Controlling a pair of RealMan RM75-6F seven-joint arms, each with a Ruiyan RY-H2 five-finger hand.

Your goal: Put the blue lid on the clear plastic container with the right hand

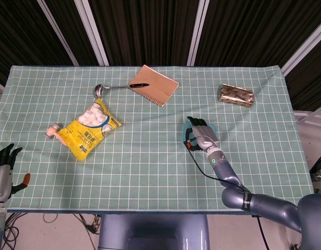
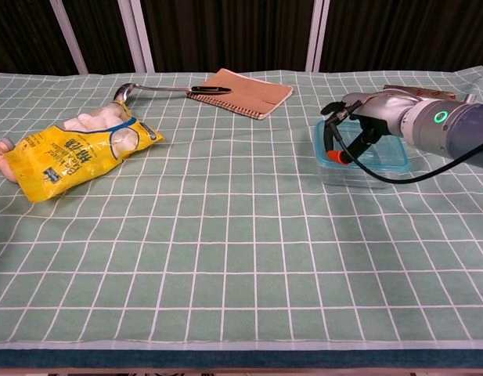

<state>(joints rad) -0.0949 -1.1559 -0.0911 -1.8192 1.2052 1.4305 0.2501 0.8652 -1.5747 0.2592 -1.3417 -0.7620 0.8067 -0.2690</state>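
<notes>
The clear plastic container (image 2: 347, 174) stands right of the table's middle with the blue lid (image 2: 384, 154) lying on top of it. My right hand (image 2: 368, 110) hovers low over the lid's far left part, fingers half curled and pointing away from me, holding nothing. In the head view the right hand (image 1: 203, 135) covers most of the lid (image 1: 184, 134), so whether it touches is unclear. My left hand (image 1: 3, 167) is at the table's near left corner, fingers apart and empty.
A brown notebook (image 1: 154, 85) and a metal ladle (image 1: 114, 87) lie at the back. The yellow snack bag (image 1: 89, 129) and a small pink object (image 1: 53, 131) lie at the left. A gold packet (image 1: 235, 95) sits behind the container.
</notes>
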